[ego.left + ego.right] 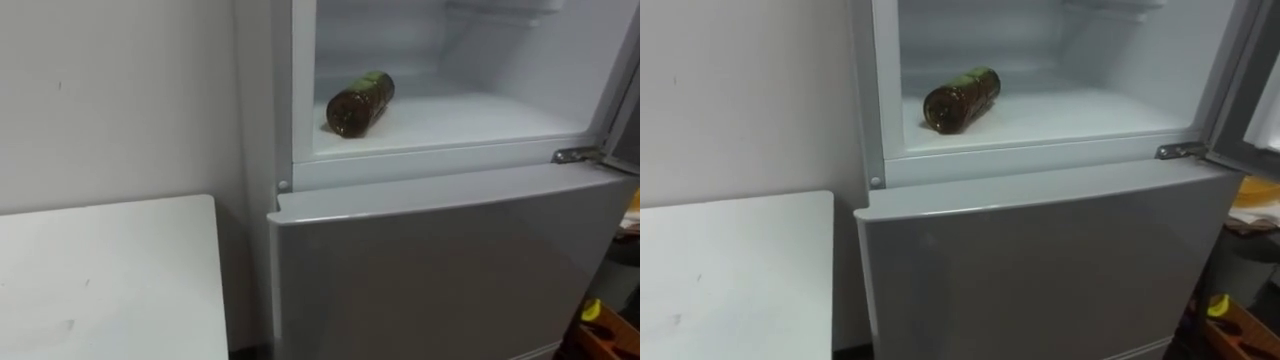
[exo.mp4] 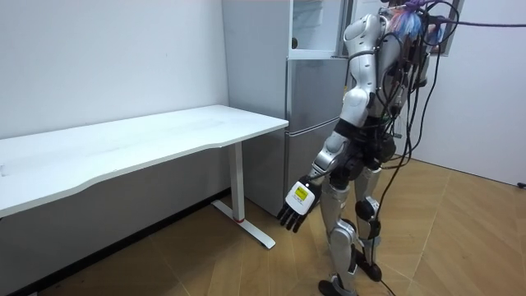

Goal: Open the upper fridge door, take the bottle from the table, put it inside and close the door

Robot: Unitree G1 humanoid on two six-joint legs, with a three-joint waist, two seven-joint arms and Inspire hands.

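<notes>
Bottle [image 1: 360, 103] lies on its side inside the upper fridge [image 1: 470, 115], on the white bottom of that space. It is brown, with a green label near its neck. Its round bottom points out to the front and its neck points in to the back. The bottle is on the left side of the space, close to the front edge, and nothing holds it.

The upper fridge stands open. Its door [image 1: 628, 110] shows as a dark strip at the right edge, and a small metal hinge [image 1: 577, 155] sits at the corner below it. The grey lower door [image 1: 450, 260] under it is closed.

A white desk [image 1: 100, 280] stands to the left of the fridge, next to a pale wall [image 1: 120, 100]. There is a thin gap between the desk and the fridge.

In the room view, the robot stands upright on the wooden floor [image 2: 460, 238], right in front of the fridge, with the desk on its left. Its left hand [image 2: 297, 205] hangs low by its leg. The fingers are loose and point down, and they hold nothing.
</notes>
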